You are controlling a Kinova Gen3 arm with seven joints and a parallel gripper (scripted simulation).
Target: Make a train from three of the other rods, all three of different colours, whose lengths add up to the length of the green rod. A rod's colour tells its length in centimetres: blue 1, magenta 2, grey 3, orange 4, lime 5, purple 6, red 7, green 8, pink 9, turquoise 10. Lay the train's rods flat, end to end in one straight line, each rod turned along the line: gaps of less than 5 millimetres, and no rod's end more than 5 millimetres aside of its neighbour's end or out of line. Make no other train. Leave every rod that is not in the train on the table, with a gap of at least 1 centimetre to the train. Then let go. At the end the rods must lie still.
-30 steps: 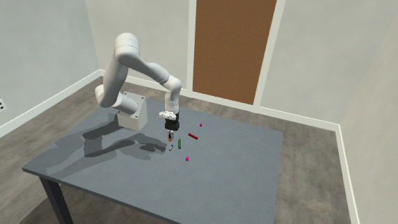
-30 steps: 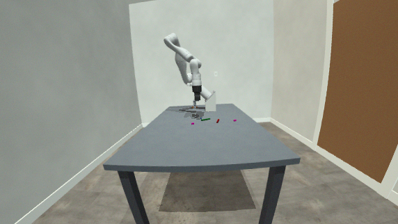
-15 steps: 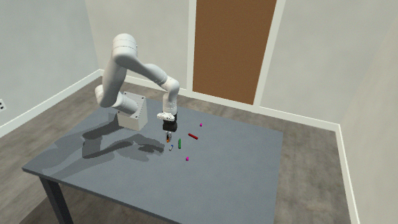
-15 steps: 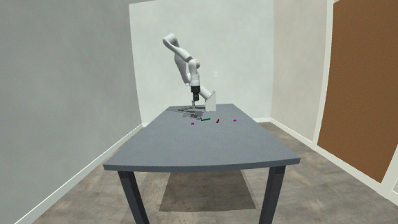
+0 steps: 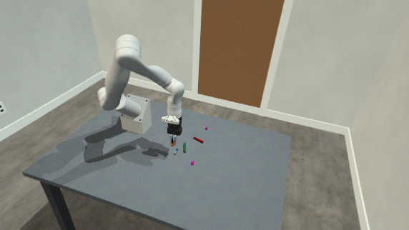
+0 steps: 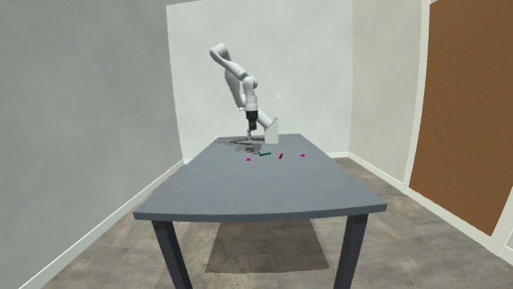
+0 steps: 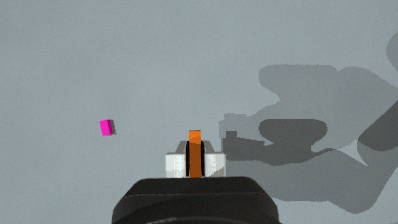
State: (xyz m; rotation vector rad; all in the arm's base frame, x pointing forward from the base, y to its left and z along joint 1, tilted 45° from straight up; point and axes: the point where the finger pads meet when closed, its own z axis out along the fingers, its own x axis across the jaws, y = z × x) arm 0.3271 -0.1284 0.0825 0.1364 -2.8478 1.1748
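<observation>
Gripper (image 5: 172,143): you're clamped on the orange rod (image 7: 195,150), carried just above the table.
Grey-and-blue pair (image 5: 176,151): lies just ahead of your orange rod; match its long axis.
Green rod (image 5: 184,147): beside it, left.

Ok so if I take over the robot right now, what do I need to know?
Hand: shut on the orange rod, just above the table.
Things: the grey rod and blue rod lie flat, seemingly end to end, beside the green rod. The red rod and two magenta rods lie apart.
Done: grey and blue look paired; orange is in the hand.
Left: lay orange flat in line against that pair, then let go.
</observation>
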